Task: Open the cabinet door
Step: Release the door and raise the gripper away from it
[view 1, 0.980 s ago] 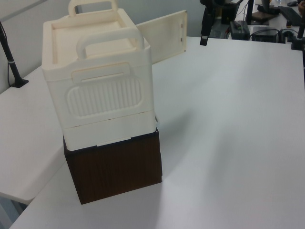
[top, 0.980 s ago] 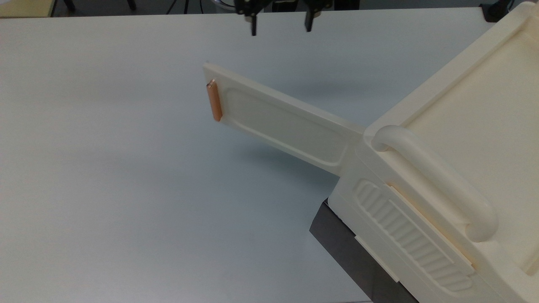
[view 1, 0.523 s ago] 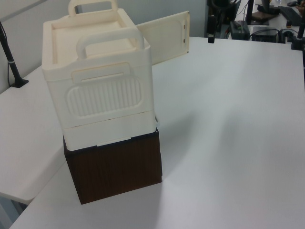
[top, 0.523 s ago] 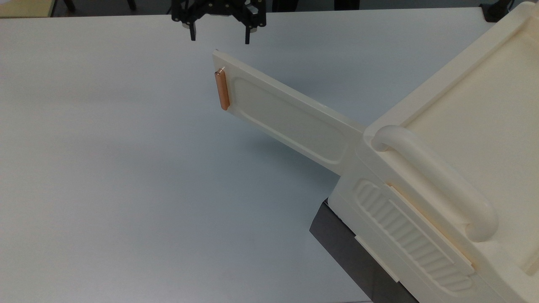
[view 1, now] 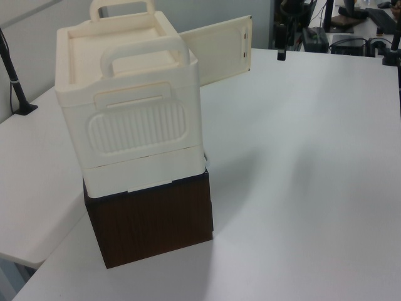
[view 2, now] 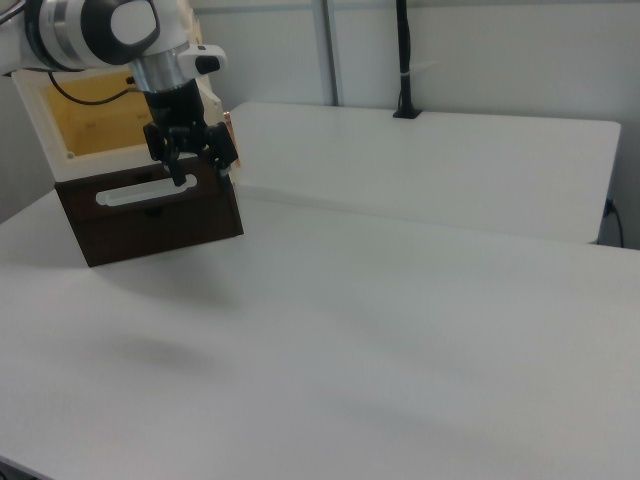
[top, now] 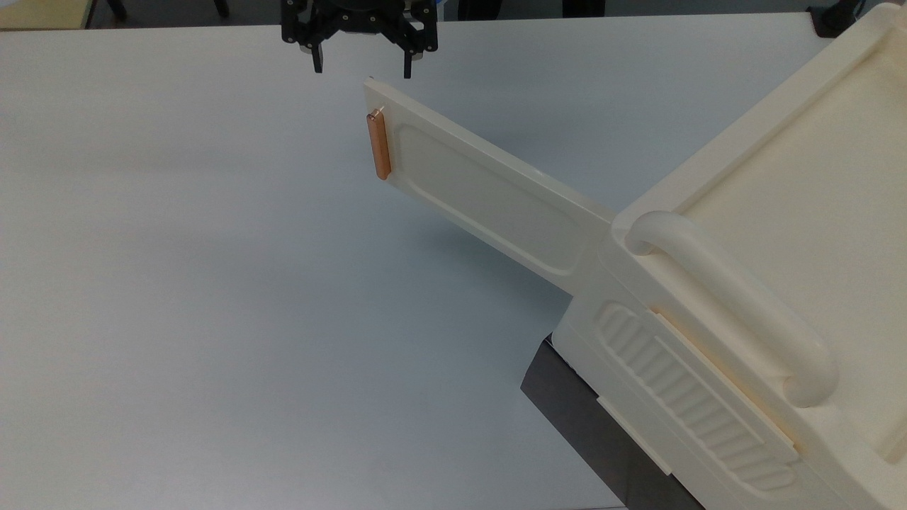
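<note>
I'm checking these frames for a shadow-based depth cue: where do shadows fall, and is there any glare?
Top view: the cabinet door casts a soft dark shadow on the table beneath it, and the claw casts none that is distinct. Left view: a faint broad shadow lies on the tabletop at the left view's right of the cabinet. Right view: even light, no strong glare.

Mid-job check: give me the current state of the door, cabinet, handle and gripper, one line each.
cabinet door: swung wide open, sticking out from the cabinet over the table.
cabinet: upright on its dark base, front opening exposed in the right view.
copper bar handle: at the door's free edge, not gripped.
gripper: open, empty, just beyond the door's free edge in the top view.
</note>
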You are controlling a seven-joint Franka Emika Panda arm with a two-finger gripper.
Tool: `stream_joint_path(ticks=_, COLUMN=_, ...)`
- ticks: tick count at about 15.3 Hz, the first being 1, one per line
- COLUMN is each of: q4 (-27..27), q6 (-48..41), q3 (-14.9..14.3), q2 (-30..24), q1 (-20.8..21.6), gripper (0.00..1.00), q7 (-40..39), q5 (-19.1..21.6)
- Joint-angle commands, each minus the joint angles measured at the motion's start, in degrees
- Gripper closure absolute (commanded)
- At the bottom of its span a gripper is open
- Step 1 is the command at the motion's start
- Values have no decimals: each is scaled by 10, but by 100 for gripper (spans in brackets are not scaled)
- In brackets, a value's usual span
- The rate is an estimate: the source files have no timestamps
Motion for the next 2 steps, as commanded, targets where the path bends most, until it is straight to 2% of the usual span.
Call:
stream_joint_path(ticks=1, q4=-6, q6=-10, q3=1, q2=-6, q1=-4, gripper=0, q7=-12, q5=2)
stream_joint_path(ticks=2, q4=-5, q6=-10, q3=0, q2=-6, q1=-4, gripper=0, q7=-12, q5=2)
